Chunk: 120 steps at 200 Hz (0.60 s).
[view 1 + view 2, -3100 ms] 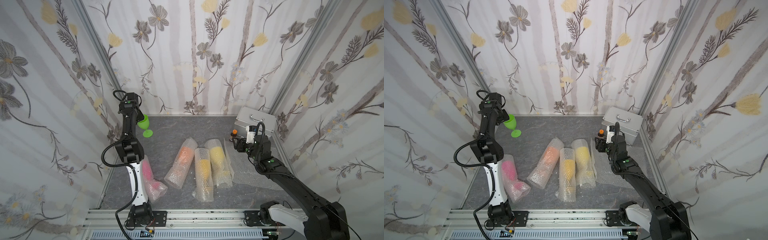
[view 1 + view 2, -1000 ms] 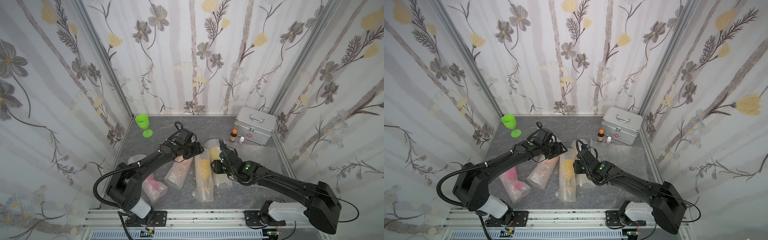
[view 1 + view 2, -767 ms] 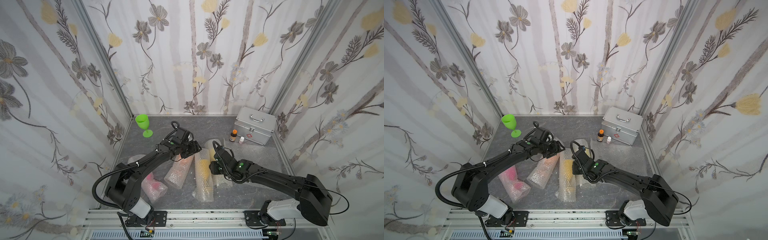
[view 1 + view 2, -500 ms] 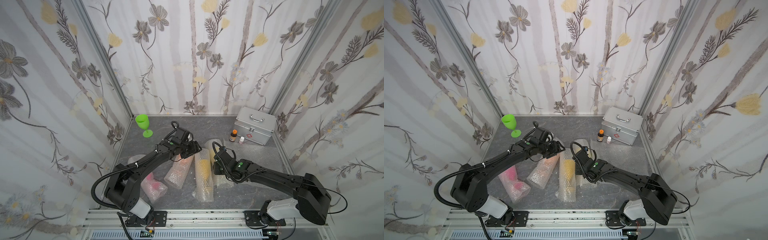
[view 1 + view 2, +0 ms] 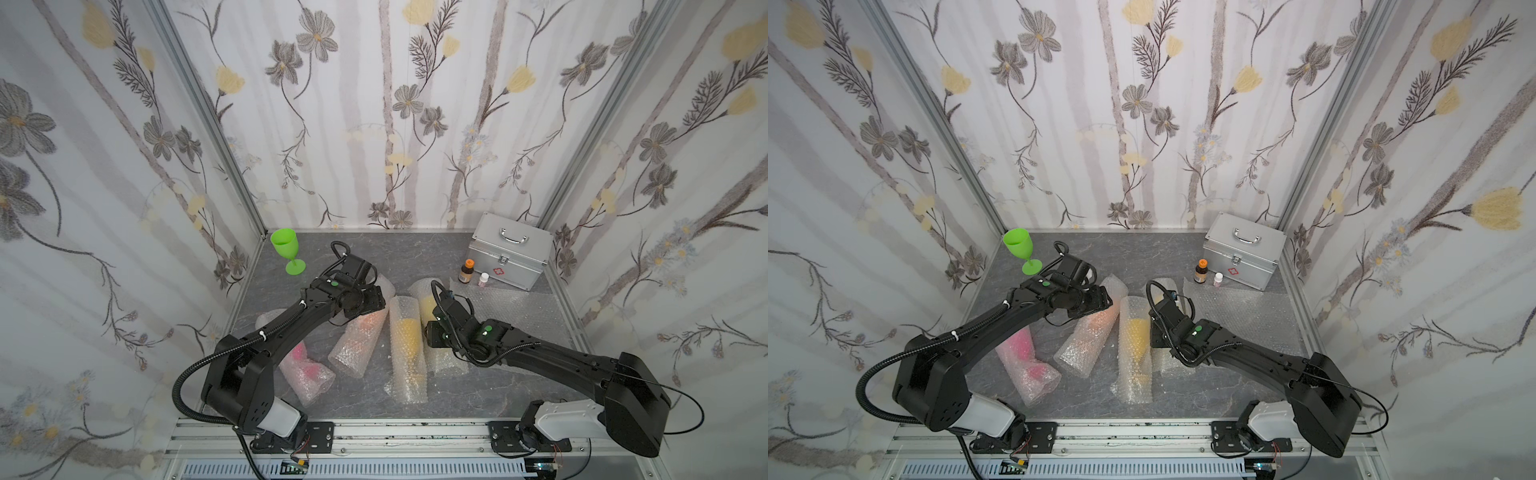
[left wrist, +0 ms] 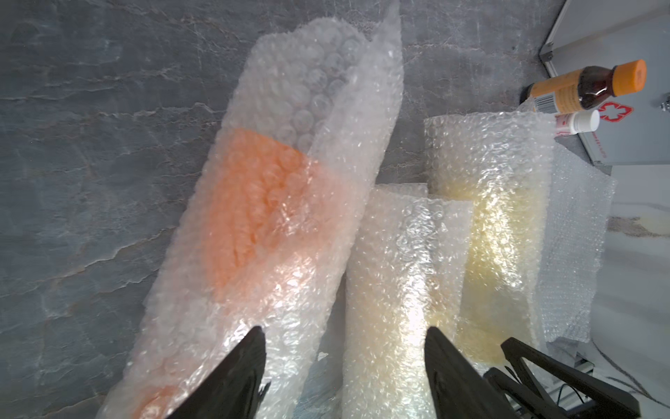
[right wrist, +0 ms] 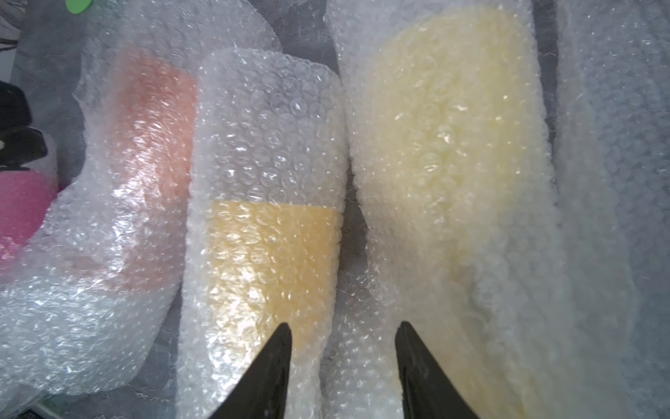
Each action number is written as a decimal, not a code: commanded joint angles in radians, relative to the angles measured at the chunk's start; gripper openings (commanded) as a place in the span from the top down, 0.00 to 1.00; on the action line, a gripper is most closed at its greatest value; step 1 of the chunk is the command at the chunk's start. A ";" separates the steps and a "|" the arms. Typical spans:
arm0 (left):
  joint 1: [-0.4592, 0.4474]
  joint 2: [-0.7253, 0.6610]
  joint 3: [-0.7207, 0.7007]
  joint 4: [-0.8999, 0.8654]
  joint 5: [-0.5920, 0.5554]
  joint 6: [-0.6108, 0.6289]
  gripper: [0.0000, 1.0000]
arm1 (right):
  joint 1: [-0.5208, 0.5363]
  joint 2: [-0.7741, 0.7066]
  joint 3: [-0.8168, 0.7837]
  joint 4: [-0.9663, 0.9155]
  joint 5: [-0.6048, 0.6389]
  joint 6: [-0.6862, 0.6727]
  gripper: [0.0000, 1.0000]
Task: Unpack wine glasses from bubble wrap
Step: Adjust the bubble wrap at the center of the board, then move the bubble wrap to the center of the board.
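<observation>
Starting far left: spotting the lime green goblet (image 5: 286,249) standing upright and unwrapped near the back corner of the grey, stone-veined table (image 5: 415,253). Smooth opaque plastic, round foot.

Moving right, finding four bubble wrap rolls (image 5: 353,361) lying on their sides, clear, shiny and dimpled, each showing a colour through the plastic. Seeing the pink goblet (image 5: 303,361) first, its roll partly hidden under the left arm. Then the orange goblet (image 6: 253,203) lying at a slant, its roll leaning against the next one.

Catching the left tool (image 6: 344,330) hanging low over the orange roll and its neighbour, jaws spread wide, not pinching anything.

Next, seeing the amber-yellow goblet (image 7: 272,254) and the pale yellow goblet (image 7: 446,145) lying side by side, rolls touching. Finding the right tool (image 7: 344,323) hovering right above the seam between those two, jaws standing apart, clamping nothing.

Further right, noticing a flat bubble wrap sheet (image 5: 511,307) lying spread out beside the yellow roll. Behind it, a brown bottle (image 5: 466,272) with an orange cap and a barcode label, print too small for reading, plus a small white bottle (image 5: 483,279). Ending at the ribbed silver case (image 5: 509,257) with its handle on top and a red cross outline on the front.
</observation>
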 commanded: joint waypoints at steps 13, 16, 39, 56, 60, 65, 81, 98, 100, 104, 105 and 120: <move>0.012 0.030 -0.017 -0.039 -0.020 0.035 0.29 | 0.008 0.047 0.014 0.118 -0.115 -0.009 0.52; 0.013 0.032 -0.015 -0.045 -0.026 0.040 0.29 | 0.010 0.053 0.016 0.125 -0.126 -0.009 0.52; 0.024 0.052 -0.007 -0.077 -0.062 0.075 0.29 | 0.020 0.098 0.031 0.181 -0.180 -0.005 0.50; 0.034 0.070 -0.007 -0.086 -0.077 0.094 0.29 | 0.025 0.141 0.039 0.213 -0.205 -0.006 0.49; 0.036 0.075 -0.007 -0.089 -0.081 0.098 0.29 | 0.026 0.151 0.040 0.220 -0.212 -0.005 0.49; 0.039 0.082 -0.006 -0.094 -0.089 0.103 0.30 | 0.027 0.160 0.043 0.227 -0.220 -0.005 0.49; 0.043 0.101 0.000 -0.108 -0.123 0.116 0.31 | 0.030 0.189 0.054 0.243 -0.233 -0.002 0.49; 0.053 0.119 0.006 -0.116 -0.143 0.124 0.31 | 0.030 0.211 0.063 0.262 -0.234 0.000 0.50; 0.054 0.120 0.005 -0.115 -0.144 0.125 0.31 | 0.030 0.213 0.063 0.265 -0.236 0.001 0.49; 0.057 0.124 0.006 -0.114 -0.144 0.126 0.31 | 0.029 0.218 0.065 0.272 -0.237 0.002 0.50; 0.058 0.125 0.006 -0.113 -0.144 0.126 0.31 | 0.029 0.219 0.065 0.275 -0.236 0.002 0.50; 0.074 0.138 0.011 -0.115 -0.155 0.126 0.32 | 0.028 0.238 0.076 0.307 -0.246 0.007 0.50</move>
